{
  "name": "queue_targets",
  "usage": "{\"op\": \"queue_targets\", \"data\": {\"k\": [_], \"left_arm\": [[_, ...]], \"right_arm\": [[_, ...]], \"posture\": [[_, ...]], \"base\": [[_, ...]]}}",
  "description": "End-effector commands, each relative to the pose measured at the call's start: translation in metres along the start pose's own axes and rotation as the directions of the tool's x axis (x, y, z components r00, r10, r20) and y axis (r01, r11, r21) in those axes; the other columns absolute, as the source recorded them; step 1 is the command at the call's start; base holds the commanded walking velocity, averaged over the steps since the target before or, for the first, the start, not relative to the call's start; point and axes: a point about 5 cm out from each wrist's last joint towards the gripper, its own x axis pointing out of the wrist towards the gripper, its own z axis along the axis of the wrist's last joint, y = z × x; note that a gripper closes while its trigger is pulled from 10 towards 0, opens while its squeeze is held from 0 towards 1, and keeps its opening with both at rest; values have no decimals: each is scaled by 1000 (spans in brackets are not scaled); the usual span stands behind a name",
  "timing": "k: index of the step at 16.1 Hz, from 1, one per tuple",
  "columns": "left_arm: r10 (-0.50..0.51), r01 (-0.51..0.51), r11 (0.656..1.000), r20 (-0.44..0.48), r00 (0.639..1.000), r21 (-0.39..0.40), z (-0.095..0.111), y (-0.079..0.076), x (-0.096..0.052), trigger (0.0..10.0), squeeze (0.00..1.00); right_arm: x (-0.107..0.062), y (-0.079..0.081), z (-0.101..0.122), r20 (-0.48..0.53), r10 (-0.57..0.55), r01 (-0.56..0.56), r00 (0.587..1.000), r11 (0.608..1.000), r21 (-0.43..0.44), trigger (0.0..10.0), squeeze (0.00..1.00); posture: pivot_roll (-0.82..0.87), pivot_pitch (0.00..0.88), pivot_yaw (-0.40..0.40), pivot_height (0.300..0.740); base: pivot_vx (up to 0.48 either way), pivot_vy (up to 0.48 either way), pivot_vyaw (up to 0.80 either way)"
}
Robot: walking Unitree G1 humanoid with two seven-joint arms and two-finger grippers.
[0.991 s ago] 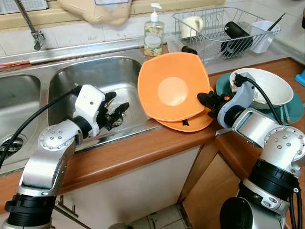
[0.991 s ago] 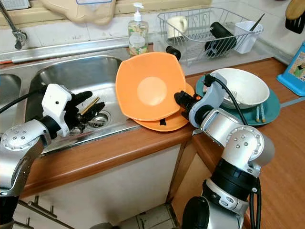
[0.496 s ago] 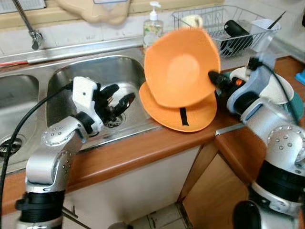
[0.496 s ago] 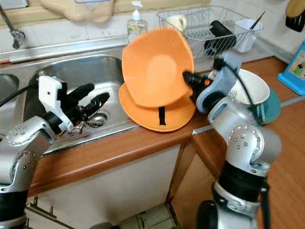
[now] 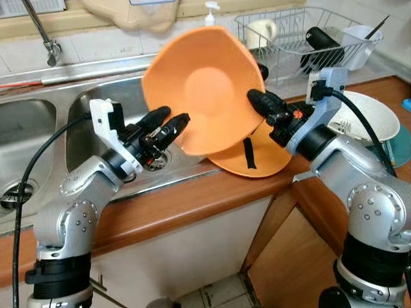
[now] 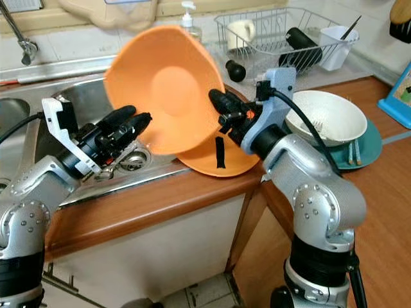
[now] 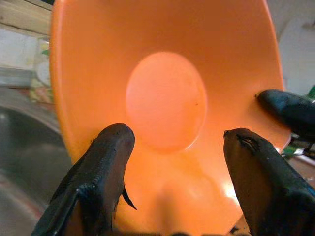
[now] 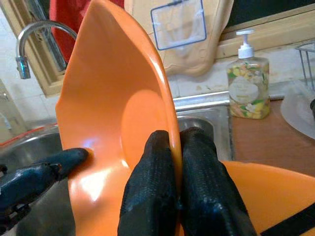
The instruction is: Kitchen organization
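My right gripper (image 5: 257, 101) is shut on the right rim of an orange square plate (image 5: 205, 86) and holds it raised and tilted, its hollow facing me, above the sink's right edge. The pinch on the rim is plain in the right wrist view, at the right gripper (image 8: 174, 147). My left gripper (image 5: 168, 123) is open, its two fingertips at the plate's lower left rim; in the left wrist view the plate (image 7: 167, 98) sits just beyond the spread fingers. A second orange plate (image 5: 257, 157) lies flat on the counter below.
The steel sink basin (image 5: 103, 106) lies to the left under a faucet (image 5: 38, 32). A dish rack (image 5: 302, 38) with a mug and utensils stands at the back right. A white bowl (image 5: 366, 119) sits on a teal plate (image 5: 399, 146). A soap bottle (image 8: 248, 88) stands behind.
My right gripper has lifted the top orange plate off the lower one and carried it left toward the sink. My left gripper has risen and reached its lower rim.
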Motion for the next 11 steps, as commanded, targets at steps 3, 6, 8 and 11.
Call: {"op": "queue_targets", "data": {"k": [3, 6, 8, 11], "left_arm": [[15, -15, 1000, 8, 1000, -20, 2, 6, 2, 1412, 0], [17, -14, 997, 37, 999, -70, 1, 6, 1, 0, 0], [50, -49, 996, 20, 999, -73, -6, 10, -2, 0, 0], [60, -58, 995, 22, 998, -77, -7, 11, -3, 0, 0]], "right_arm": [[-4, 9, 10, 101, 64, -67, 993, 998, 19, 0, 0], [-5, 4, 8, 110, 20, -27, 994, 998, 58, 0, 0], [-5, 4, 10, 120, 30, -40, 992, 996, 79, 0, 0], [-5, 5, 10, 121, 41, -52, 992, 995, 89, 0, 0]], "posture": [[-66, 0, 68, 740], [-66, 0, 62, 740], [-69, 0, 58, 740], [-65, 0, 53, 740]], "base": [[0, 0, 0], [0, 0, 0], [0, 0, 0], [0, 0, 0]]}}
